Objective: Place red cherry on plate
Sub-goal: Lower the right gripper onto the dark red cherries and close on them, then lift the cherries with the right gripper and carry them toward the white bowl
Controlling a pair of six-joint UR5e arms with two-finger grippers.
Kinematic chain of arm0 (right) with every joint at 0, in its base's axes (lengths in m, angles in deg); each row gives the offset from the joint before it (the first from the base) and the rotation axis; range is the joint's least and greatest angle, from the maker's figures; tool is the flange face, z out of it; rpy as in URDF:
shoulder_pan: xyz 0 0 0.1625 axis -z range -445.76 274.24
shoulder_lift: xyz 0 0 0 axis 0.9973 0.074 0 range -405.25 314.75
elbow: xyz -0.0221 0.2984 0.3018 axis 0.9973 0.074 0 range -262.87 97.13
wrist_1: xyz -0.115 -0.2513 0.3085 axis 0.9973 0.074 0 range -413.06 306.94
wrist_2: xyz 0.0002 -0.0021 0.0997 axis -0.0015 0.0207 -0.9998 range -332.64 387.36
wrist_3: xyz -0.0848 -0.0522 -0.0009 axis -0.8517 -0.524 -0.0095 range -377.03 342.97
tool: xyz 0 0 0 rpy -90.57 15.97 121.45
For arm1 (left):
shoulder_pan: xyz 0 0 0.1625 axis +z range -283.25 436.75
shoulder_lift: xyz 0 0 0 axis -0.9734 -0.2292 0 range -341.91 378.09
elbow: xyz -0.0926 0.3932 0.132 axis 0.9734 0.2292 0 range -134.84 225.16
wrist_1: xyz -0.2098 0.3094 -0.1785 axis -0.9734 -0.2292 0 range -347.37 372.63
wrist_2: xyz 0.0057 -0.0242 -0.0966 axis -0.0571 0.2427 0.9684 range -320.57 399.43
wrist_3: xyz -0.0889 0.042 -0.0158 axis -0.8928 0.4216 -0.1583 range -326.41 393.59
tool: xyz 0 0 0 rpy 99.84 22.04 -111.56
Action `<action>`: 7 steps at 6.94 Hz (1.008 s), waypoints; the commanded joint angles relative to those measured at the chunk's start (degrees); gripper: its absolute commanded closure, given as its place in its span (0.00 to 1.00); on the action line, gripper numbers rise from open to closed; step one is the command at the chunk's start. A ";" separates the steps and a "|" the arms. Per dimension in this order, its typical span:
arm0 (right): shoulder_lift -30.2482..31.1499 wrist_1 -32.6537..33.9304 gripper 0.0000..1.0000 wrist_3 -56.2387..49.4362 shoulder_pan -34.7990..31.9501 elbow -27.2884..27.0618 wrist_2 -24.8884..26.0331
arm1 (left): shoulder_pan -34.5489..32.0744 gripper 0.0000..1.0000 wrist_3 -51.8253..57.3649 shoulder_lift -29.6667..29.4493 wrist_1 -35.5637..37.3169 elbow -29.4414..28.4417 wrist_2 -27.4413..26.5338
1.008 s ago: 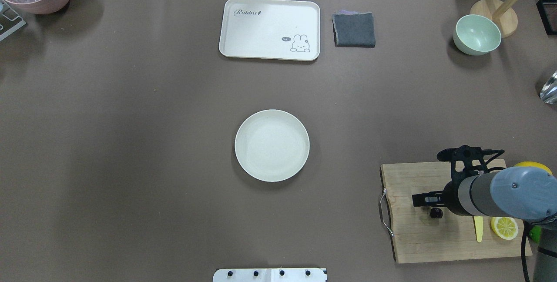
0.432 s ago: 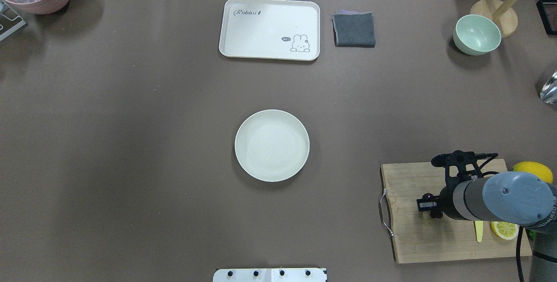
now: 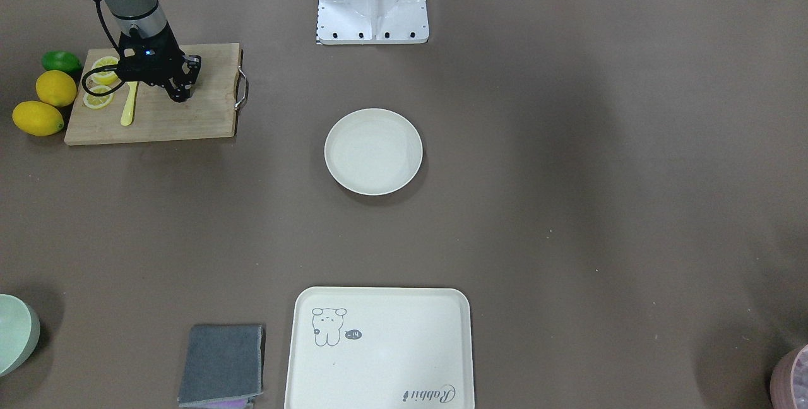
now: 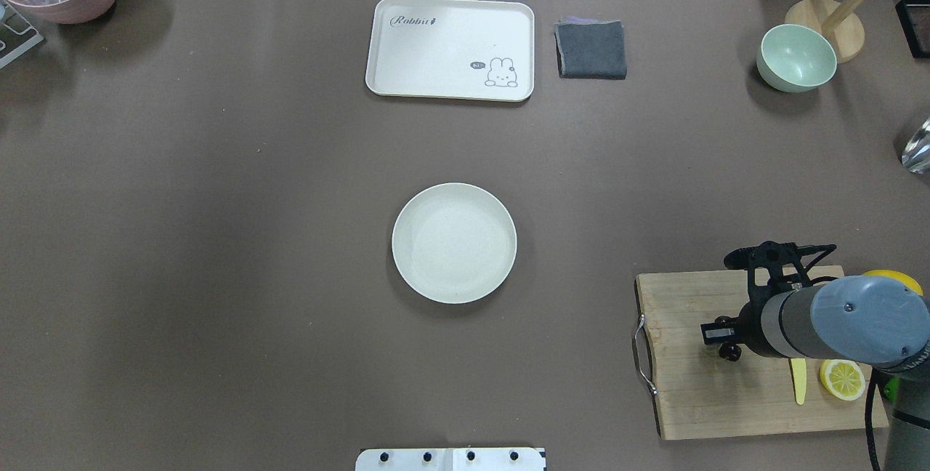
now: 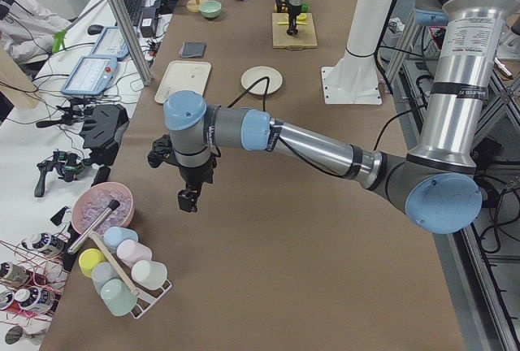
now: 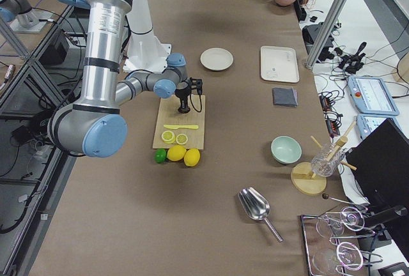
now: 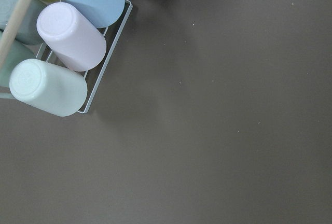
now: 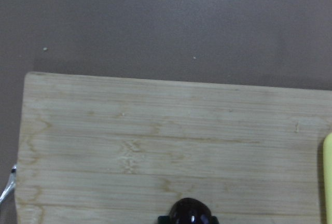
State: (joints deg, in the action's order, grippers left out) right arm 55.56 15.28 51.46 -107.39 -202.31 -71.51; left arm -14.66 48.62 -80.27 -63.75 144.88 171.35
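The red cherry (image 8: 190,212) shows as a dark glossy ball at the bottom edge of the right wrist view, just over the wooden cutting board (image 8: 155,130). From overhead the cherry (image 4: 730,352) sits at the tips of my right gripper (image 4: 723,341), which looks shut on it above the board's middle. The off-white round plate (image 4: 454,243) lies bare at the table's centre, well left of the board. My left gripper (image 5: 188,198) hangs over the brown table at the far left end; I cannot tell whether it is open or shut.
A lemon slice (image 4: 843,379), a yellow knife (image 4: 799,381) and whole lemons (image 3: 38,117) are on or beside the cutting board (image 4: 690,398). The rabbit tray (image 4: 450,48), grey cloth (image 4: 591,49) and mint bowl (image 4: 796,57) are at the far edge. A cup rack (image 7: 57,53) is under the left wrist.
My right gripper shifted slightly left over the board and came down onto the cherry. The plate and the rest of the table have not moved.
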 commanded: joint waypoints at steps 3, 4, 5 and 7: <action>-11.80 9.54 1.00 -0.11 -4.11 -0.97 -1.59 | 0.18 0.02 0.09 0.71 0.00 -0.41 0.00; -19.96 19.53 1.00 0.76 -3.86 -0.62 -1.68 | 0.18 0.02 0.09 0.81 0.00 -0.32 0.00; -26.65 26.16 1.00 2.16 -3.42 -0.09 -1.77 | 0.18 0.02 0.09 0.81 0.00 -0.41 0.00; -41.06 29.56 1.00 8.30 -2.54 8.81 -1.68 | 0.18 0.02 0.18 2.11 -0.09 -0.50 0.09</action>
State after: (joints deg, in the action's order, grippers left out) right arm 23.69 42.26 56.35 -110.40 -199.22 -73.20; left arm -14.48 48.73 -79.13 -63.77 144.39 171.37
